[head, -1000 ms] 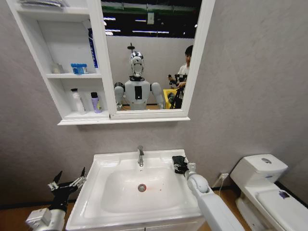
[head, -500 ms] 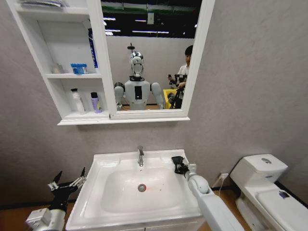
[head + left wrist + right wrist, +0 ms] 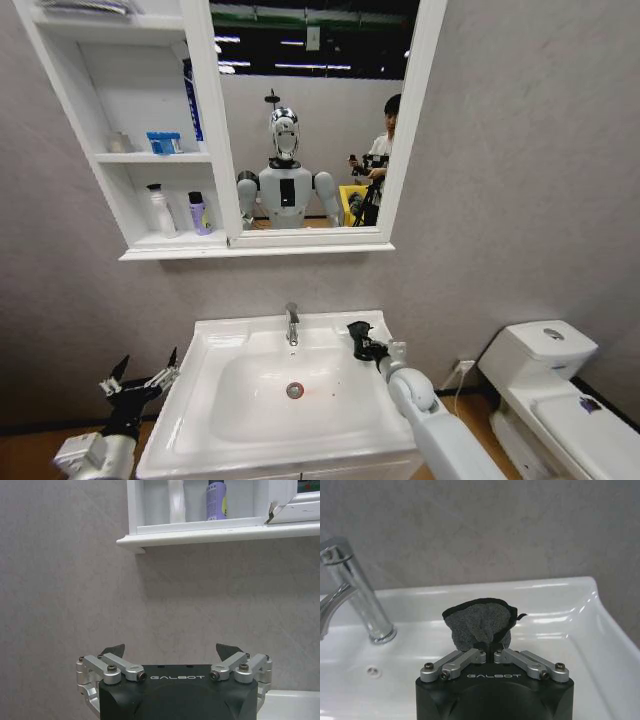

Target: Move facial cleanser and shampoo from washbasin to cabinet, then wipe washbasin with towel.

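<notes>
Right gripper (image 3: pixel 490 651) fingers clench the towel (image 3: pixel 479 626) over the washbasin (image 3: pixel 250 345); left gripper (image 3: pixel 171 652) fingers spread apart.

The tap (image 3: pixel 292 324) stands just beside the towel-carrying right gripper (image 3: pixel 357 335).

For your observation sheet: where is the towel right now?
The towel is pinched in the right gripper over the back right part of the washbasin, to the right of the tap.

The towel (image 3: pixel 479 625) hides the right gripper's (image 3: pixel 488 648) fingertips, and its lower edge seems tucked behind them.
</notes>
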Tool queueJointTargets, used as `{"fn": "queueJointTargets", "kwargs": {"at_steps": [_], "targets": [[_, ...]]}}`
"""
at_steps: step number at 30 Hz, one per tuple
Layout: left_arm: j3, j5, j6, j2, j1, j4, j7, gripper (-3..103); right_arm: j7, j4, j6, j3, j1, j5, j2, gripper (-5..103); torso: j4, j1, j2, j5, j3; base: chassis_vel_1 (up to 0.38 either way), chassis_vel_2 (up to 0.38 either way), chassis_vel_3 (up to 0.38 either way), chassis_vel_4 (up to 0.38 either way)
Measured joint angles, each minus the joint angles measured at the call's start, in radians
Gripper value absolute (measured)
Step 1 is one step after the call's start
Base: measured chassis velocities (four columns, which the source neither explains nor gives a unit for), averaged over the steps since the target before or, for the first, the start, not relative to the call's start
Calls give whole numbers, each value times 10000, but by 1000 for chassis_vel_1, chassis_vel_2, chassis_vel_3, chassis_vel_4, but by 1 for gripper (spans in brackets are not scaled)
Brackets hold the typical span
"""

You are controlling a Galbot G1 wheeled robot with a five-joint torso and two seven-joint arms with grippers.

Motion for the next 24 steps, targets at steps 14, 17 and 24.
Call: {"fn": "queueJointTargets", "kwargs": {"at_steps": [14,17,24], "targets": [[0,0,0,0,0,1,0,100,616,-601,-1074,-527,-269,-491,182,2,0,1,-1,0,0,0,0,0,0],[0,0,-1,0,0,0,0,100,461,-881,-1010,-538,-298,-650,271,2,0,0,0,0,0,0,0,0,0],[0,1,0,0,0,0,0,100,30,-1624,-789,-530,-289,-979,553,2,0,0,-1,1,0,0,0,0,0]]}}
